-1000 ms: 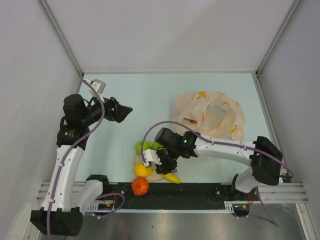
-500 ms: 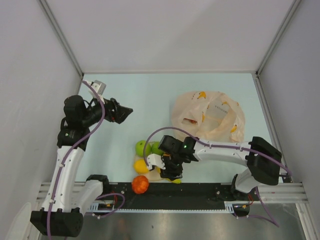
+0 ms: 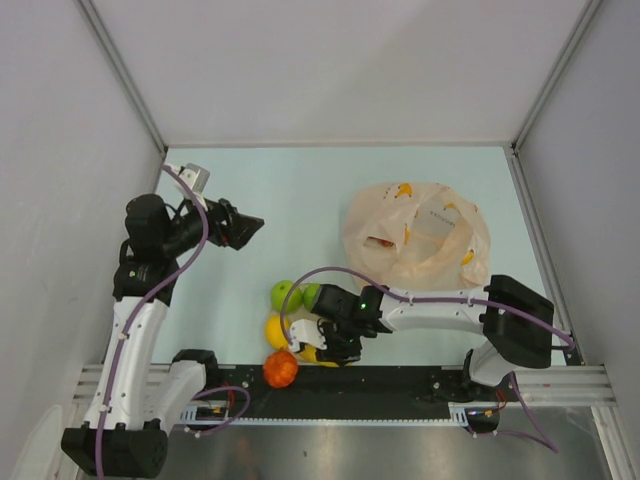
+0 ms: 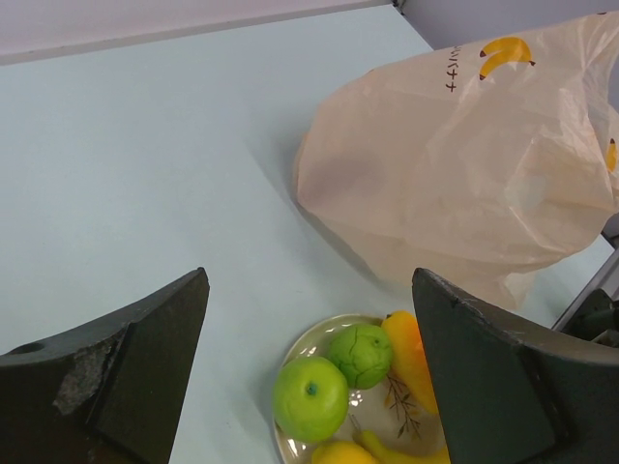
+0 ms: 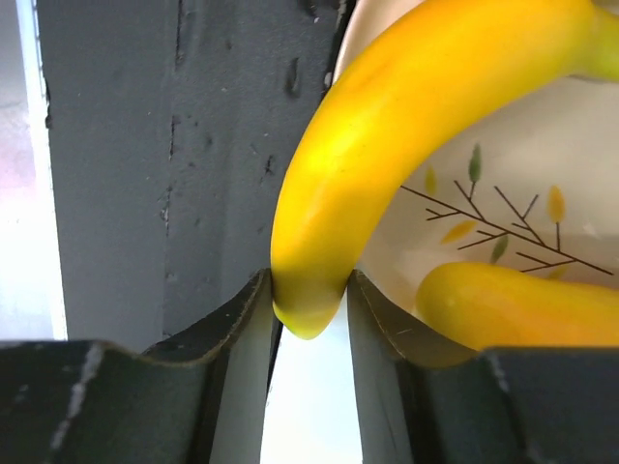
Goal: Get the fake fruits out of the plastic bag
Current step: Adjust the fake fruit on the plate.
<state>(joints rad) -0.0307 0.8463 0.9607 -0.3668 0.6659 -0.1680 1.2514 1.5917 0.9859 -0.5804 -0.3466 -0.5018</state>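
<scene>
Your right gripper [image 5: 308, 311] has its two fingers closed to a narrow gap on the tapered tip of the yellow banana [image 5: 387, 145]. The pinch looks slight, only the last bit of the fruit sitting between the pads. The banana curves up and away from the fingers, smooth, glossy and evenly yellow, a hard plastic skin that could slide out of so small a hold. Beyond the fingers lies the beige plate [image 5: 503, 174], printed with thin brown twigs and small leaves, and another yellow fruit [image 5: 513, 304] rests on it just beside the right finger. The held tip seems to hang at the plate's edge, above the dark rail [image 5: 145, 145], so you are probably closing on the banana, already lying on the plate, to shift it.

Your left gripper [image 4: 309, 280] hangs with its fingers spread wide and nothing between them, well apart from everything, likely parked out of the way. Below and ahead of those fingers you see two green apples [image 4: 309, 398] touching on the plate, and an orange-yellow mango [image 4: 406, 348] beside them. Off to their right the plastic bag [image 4: 464, 174] slumps on the table, peach-pink, crinkled, printed with small bananas; whether any fruit remains inside cannot be told
</scene>
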